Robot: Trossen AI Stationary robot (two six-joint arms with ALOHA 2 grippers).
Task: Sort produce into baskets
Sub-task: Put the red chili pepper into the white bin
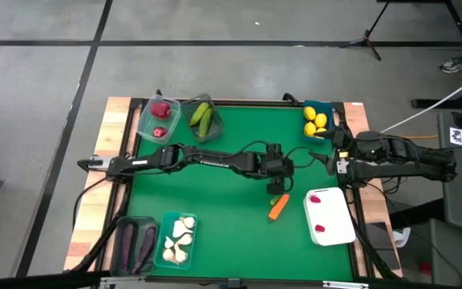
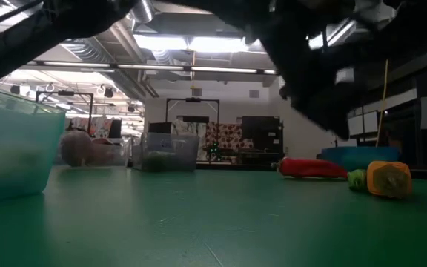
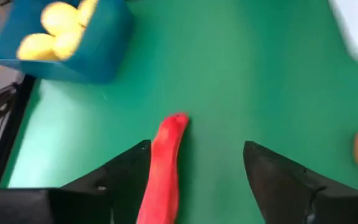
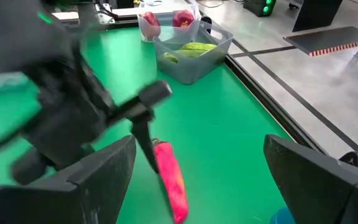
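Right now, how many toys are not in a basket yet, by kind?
Red pepper: 1
Orange carrot: 1
Total: 2
The pepper lies below the open fingers of the left gripper; the right gripper waits at the table's right edge.

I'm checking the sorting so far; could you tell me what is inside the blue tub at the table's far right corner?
The blue tub holds yellow lemons; four show from above. Anything beneath them is covered, and the tub's wall hides their lower parts in the left wrist view.
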